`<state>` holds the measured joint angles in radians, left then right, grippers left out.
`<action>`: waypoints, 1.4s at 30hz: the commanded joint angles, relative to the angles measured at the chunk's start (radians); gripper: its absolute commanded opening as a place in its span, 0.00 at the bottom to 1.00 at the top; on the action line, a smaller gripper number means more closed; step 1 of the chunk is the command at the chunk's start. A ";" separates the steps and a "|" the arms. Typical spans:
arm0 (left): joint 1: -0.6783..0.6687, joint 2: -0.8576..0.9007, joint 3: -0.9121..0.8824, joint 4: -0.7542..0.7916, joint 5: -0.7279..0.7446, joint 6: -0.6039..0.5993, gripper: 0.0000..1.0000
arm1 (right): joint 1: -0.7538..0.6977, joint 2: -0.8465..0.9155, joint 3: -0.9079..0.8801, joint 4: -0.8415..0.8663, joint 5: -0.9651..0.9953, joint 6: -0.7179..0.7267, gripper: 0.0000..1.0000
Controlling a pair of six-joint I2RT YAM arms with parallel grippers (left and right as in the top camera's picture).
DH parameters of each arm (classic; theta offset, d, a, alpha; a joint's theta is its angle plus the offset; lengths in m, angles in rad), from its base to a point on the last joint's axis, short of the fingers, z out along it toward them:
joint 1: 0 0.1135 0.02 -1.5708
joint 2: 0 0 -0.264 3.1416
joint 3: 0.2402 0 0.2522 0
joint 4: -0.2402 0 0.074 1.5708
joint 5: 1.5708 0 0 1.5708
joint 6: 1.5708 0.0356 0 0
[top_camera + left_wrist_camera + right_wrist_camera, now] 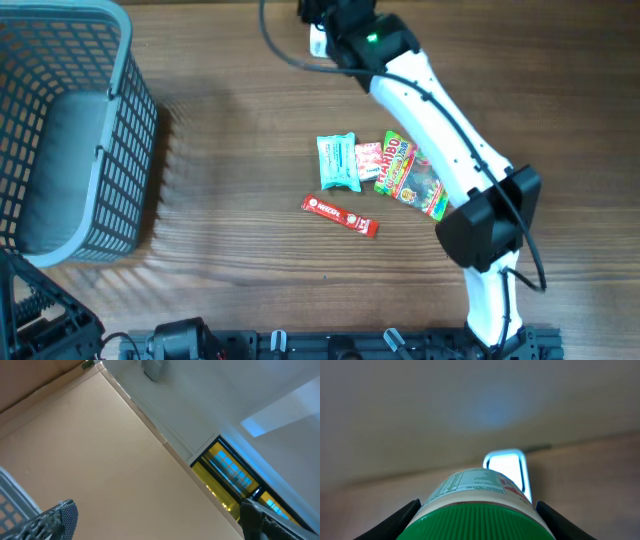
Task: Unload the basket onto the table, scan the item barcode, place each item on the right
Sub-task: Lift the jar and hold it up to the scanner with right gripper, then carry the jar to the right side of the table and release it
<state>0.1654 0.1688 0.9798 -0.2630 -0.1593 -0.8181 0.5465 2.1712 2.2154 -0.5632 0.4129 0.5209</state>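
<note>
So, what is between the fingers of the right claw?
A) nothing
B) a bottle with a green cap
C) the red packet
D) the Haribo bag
B: the right wrist view shows a bottle with a green cap gripped in the right claw, while the Haribo bag and the red packet lie on the table.

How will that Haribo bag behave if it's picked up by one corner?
The Haribo bag looks like soft glossy film, so it would probably flop and sag. Lying flat, it's unlikely to roll; pushed, it may just slide.
</note>
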 commanded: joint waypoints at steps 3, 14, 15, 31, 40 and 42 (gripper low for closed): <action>-0.004 -0.007 -0.002 -0.022 -0.040 -0.002 1.00 | -0.032 0.136 -0.002 0.175 0.051 -0.051 0.43; -0.004 -0.007 -0.002 -0.049 -0.146 -0.002 1.00 | -0.035 0.342 -0.003 0.523 0.089 -0.133 0.44; -0.004 -0.007 -0.002 -0.050 -0.146 -0.001 1.00 | -0.035 0.342 -0.003 0.532 0.089 -0.133 0.44; 0.001 -0.161 0.015 -0.072 -0.148 -0.002 1.00 | -0.224 -0.005 -0.002 -0.212 0.253 0.008 0.48; 0.001 -0.164 0.015 -0.029 -0.177 -0.002 1.00 | -0.698 -0.015 -0.033 -0.563 0.023 0.156 0.47; 0.000 -0.164 0.015 -0.037 -0.234 -0.002 1.00 | -0.826 -0.015 -0.080 -0.542 -0.074 0.156 0.47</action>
<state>0.1654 0.0063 0.9989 -0.2981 -0.3176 -0.8177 -0.1383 2.1490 2.1838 -1.1221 0.5056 0.6361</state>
